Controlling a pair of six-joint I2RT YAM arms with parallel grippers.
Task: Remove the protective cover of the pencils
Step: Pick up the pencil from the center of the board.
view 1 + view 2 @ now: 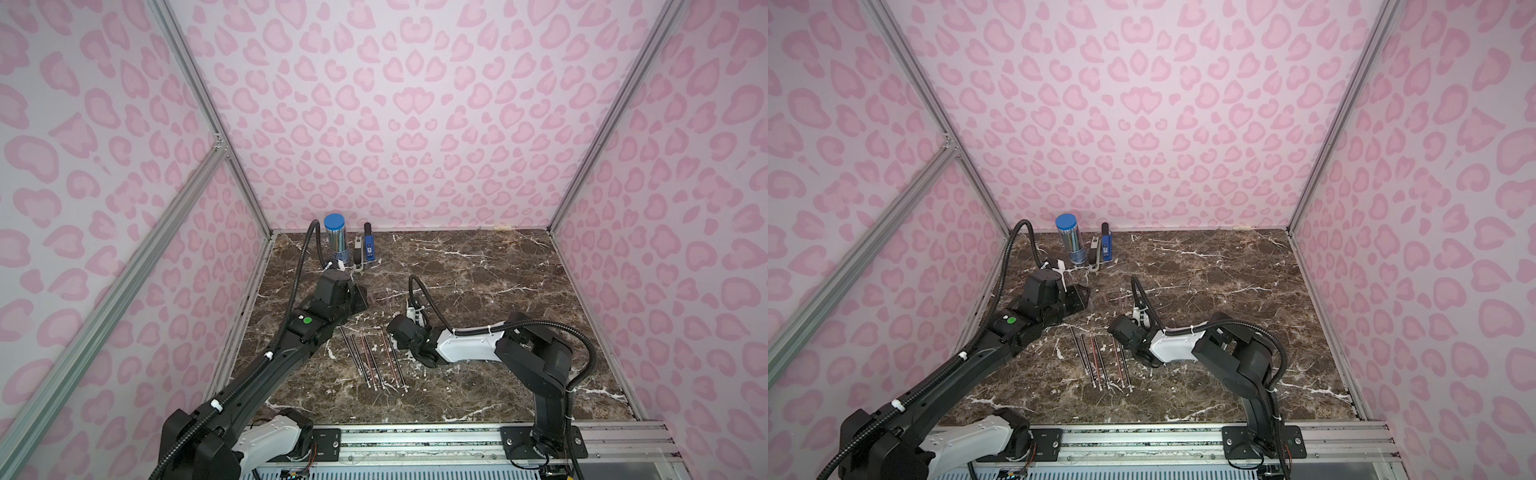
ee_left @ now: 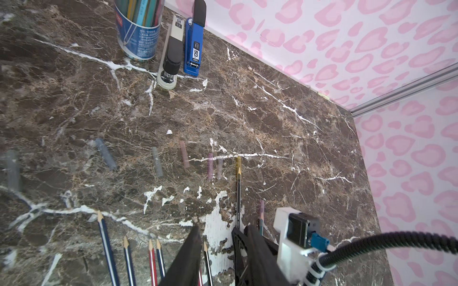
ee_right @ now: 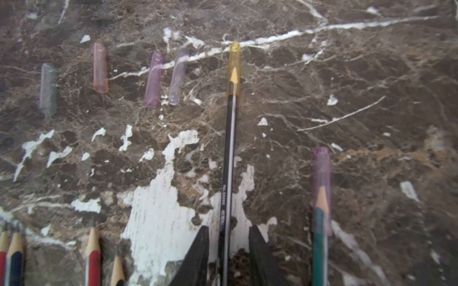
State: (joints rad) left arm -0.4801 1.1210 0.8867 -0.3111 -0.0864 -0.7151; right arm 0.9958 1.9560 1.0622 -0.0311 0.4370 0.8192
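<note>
The black pencil (image 3: 229,148) runs straight out from between the fingers of the right gripper (image 3: 229,235), yellow cap (image 3: 234,69) at the far end; pinched or only straddled, I cannot tell. The left gripper (image 2: 223,232), spread and empty, has that cap ahead of its tips: likely a pull along the shaft

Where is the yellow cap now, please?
In the right wrist view, the yellow cap covers the black pencil tip, ahead of the right claw.
</note>
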